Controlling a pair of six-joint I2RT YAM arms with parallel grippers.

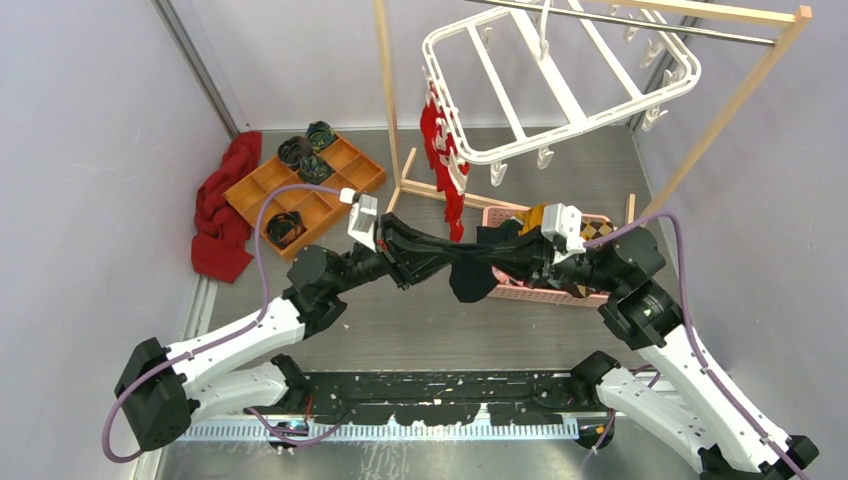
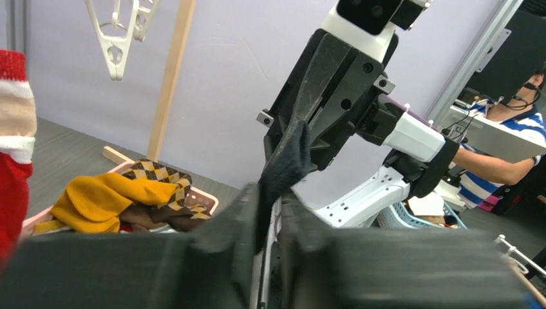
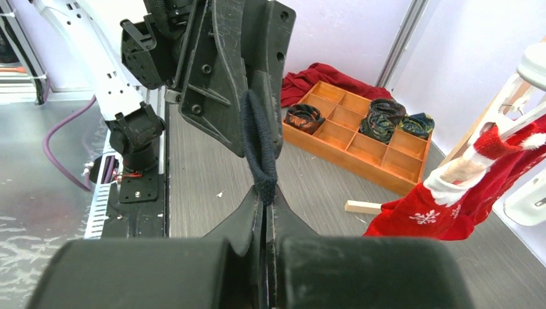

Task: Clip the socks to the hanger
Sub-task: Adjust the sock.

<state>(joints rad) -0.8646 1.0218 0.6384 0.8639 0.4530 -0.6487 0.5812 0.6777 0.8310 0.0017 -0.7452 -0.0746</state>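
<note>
A black sock [image 1: 468, 278] hangs between my two grippers above the table's middle, in front of the pink basket [image 1: 545, 293]. My right gripper [image 3: 265, 196] is shut on the black sock's [image 3: 258, 145] edge. My left gripper [image 2: 270, 201] faces it; its jaws stand slightly parted, and the black sock [image 2: 287, 159] lies against one finger with a thin gap beside it. The white hanger [image 1: 560, 95] hangs from the rack rod behind, with a red snowflake sock [image 1: 440, 150] clipped at its left side. A mustard sock [image 2: 96, 199] and an argyle sock [image 2: 158, 174] lie in the basket.
A wooden divided tray [image 1: 345, 172] with dark rolled bundles sits at the back left, beside a red cloth [image 1: 225, 205]. The wooden rack [image 1: 740, 100] straddles the back of the table, its base bar [image 3: 364, 206] lying on the floor near the red sock.
</note>
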